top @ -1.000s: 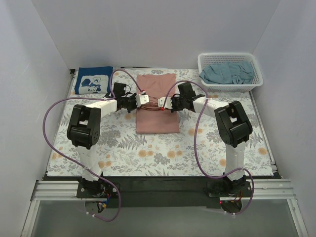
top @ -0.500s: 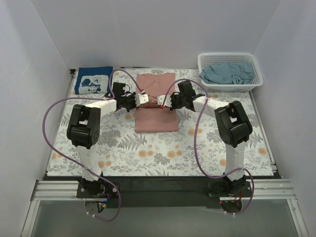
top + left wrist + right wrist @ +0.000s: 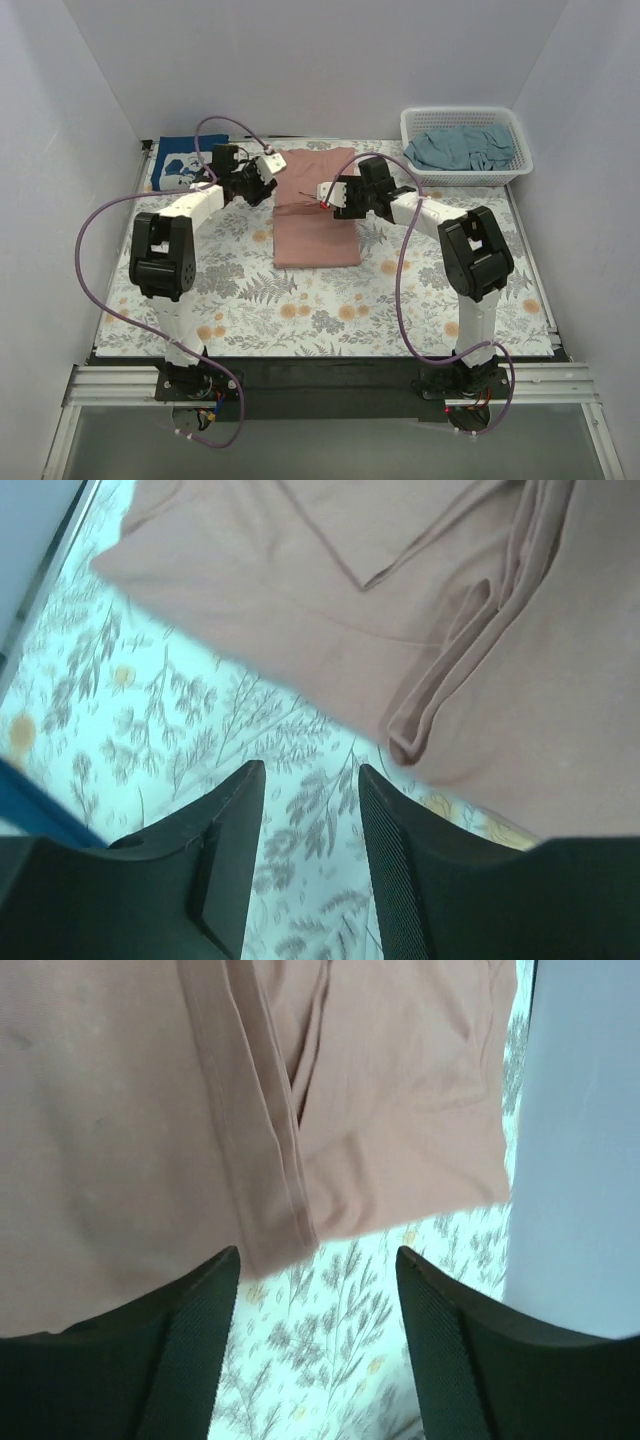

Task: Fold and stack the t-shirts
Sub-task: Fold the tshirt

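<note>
The dusty-pink t-shirt [image 3: 316, 215] lies folded as a tall rectangle at the middle of the table, with a doubled hem ridge [image 3: 440, 695] across it. My left gripper [image 3: 275, 162] hovers off the shirt's back left corner; in the left wrist view it [image 3: 310, 780] is open over bare floral cloth beside the pink edge [image 3: 300, 630]. My right gripper [image 3: 324, 194] is over the shirt's upper half, and in its own view [image 3: 318, 1265] it is open and empty just off the pink edge [image 3: 120, 1110]. The navy t-shirt [image 3: 187, 165] lies folded at the back left. The grey-teal t-shirt [image 3: 458, 148] is crumpled in the basket.
The white lattice basket [image 3: 512, 168] stands at the back right corner. The floral table cloth [image 3: 330, 300] covers the table. White walls close in the back and both sides. Purple cables loop from both arms.
Both grippers have opened and let go of the pink shirt's fold. The left gripper has lifted and swung back and left off the shirt. The right gripper has shifted slightly back.
</note>
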Controlling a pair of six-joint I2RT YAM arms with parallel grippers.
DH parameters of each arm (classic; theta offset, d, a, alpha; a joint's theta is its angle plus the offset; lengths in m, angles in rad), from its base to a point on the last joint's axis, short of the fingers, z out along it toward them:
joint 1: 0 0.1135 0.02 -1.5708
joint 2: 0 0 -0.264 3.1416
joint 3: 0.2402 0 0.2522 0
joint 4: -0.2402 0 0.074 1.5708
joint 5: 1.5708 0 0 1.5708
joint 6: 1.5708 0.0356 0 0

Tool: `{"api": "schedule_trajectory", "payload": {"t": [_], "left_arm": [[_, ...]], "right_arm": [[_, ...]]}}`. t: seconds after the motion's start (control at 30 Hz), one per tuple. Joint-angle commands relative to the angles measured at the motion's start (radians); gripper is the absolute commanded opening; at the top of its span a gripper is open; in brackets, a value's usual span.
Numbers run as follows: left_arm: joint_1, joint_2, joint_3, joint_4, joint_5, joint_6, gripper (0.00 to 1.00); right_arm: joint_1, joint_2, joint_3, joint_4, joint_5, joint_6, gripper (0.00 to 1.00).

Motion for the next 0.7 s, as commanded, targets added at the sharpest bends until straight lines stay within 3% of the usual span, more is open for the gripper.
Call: {"api": "schedule_trajectory", "payload": {"t": [0.0,0.1,0.17,0.3,0.43,0.57,0.67], "left_arm": [[0.045,-0.129,0.055,-0.172,0.04,-0.315,0.41],[0.04,-0.195,-0.005,-0.275,0.144,-0.53,0.5],[0.025,-0.229,-0.056,-0.28,0.279,-0.618,0.52],[-0.021,-0.266,-0.159,-0.194,0.424,-0.863,0.54],[-0.069,-0.191,-0.231,-0.12,0.546,-1.105,0.54],[-0.093,-0.122,-0.305,0.005,0.599,-1.228,0.54],[-0.094,-0.077,-0.357,0.026,0.588,-1.252,0.55]], "right_arm": [[-0.006,-0.169,0.021,-0.08,0.039,0.165,0.72],[-0.006,-0.222,0.052,-0.276,-0.081,0.383,0.89],[-0.004,-0.234,0.064,-0.35,-0.214,0.504,0.92],[0.0,-0.208,0.062,-0.417,-0.407,0.774,0.93],[0.0,-0.138,0.047,-0.393,-0.559,1.02,0.91],[-0.001,-0.073,-0.008,-0.304,-0.651,1.144,0.91],[-0.014,-0.024,-0.053,-0.275,-0.627,1.148,0.91]]}}
